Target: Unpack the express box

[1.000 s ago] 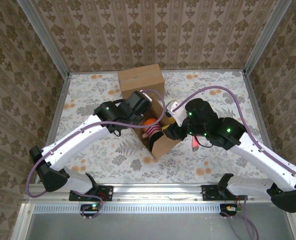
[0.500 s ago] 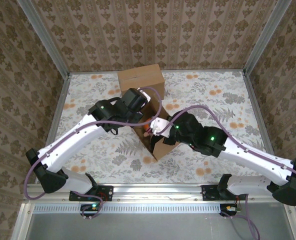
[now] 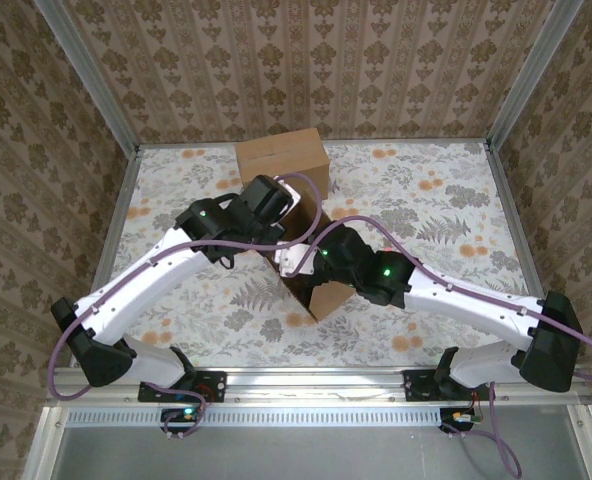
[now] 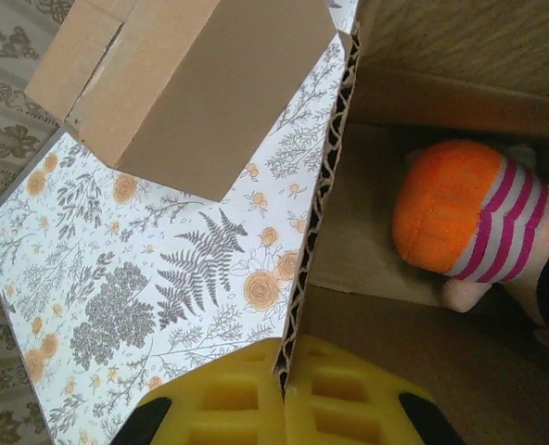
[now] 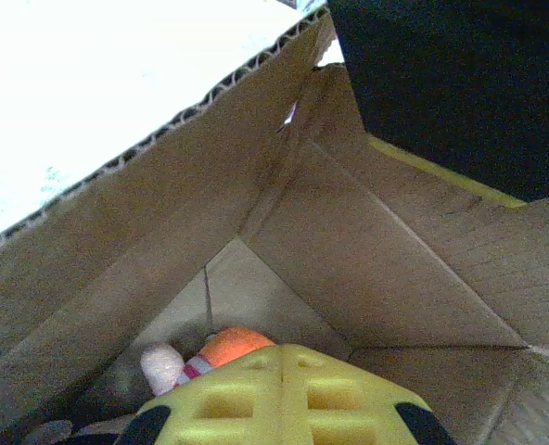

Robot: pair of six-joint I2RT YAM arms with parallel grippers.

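The brown cardboard express box [image 3: 323, 296] stands open mid-table, with a separate closed box at the back. My left gripper [image 4: 288, 360] is shut on the corrugated edge of the box's wall [image 4: 323, 185]; from above it sits at the box's left rim [image 3: 276, 218]. Inside lies a plush toy [image 4: 465, 222] with an orange end and pink-and-white stripes. My right gripper [image 5: 282, 352] is down inside the box, its yellow fingers pressed together just above the toy [image 5: 223, 348], with nothing visible between them.
The table has a floral cloth [image 3: 426, 200]. Patterned walls and metal posts [image 3: 521, 75] close it in on three sides. Both arms cross over the box, and the right arm's purple cable [image 3: 396, 235] arches above it.
My right arm has swung left and reached down into the box, and its fingers have closed. The left gripper has kept its hold on the box wall.
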